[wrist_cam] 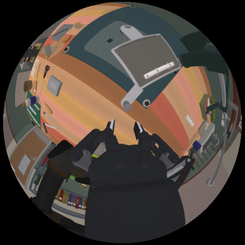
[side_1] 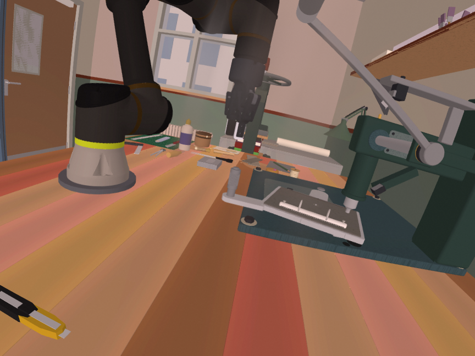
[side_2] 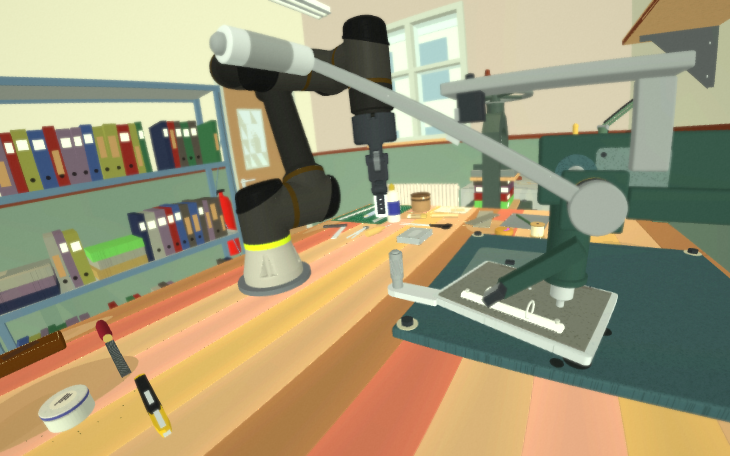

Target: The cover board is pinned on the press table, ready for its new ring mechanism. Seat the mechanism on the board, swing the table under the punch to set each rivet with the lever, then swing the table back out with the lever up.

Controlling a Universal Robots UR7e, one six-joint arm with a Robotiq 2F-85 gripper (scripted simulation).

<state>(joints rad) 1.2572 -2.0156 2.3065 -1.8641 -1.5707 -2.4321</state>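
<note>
The white ring mechanism (side_1: 312,211) sits in full view in the side camera. It lies along the near edge of the grey cover board (wrist_cam: 146,56) on the swing table (side_2: 530,312), which sits under the punch. The table's upright handle (side_1: 234,179) sticks out at its left end. The long lever (side_2: 430,121) is raised, its grip (side_2: 261,51) high to the left. My gripper (wrist_cam: 125,126) hangs open and empty high over the bench, left of the table handle.
The green press frame (side_1: 441,184) and its dark base plate (side_2: 592,322) fill the right side. Small tools, a grey block (side_1: 209,162) and a glue bottle (side_1: 185,135) lie behind my gripper. A yellow knife (side_1: 32,313) lies near the front left.
</note>
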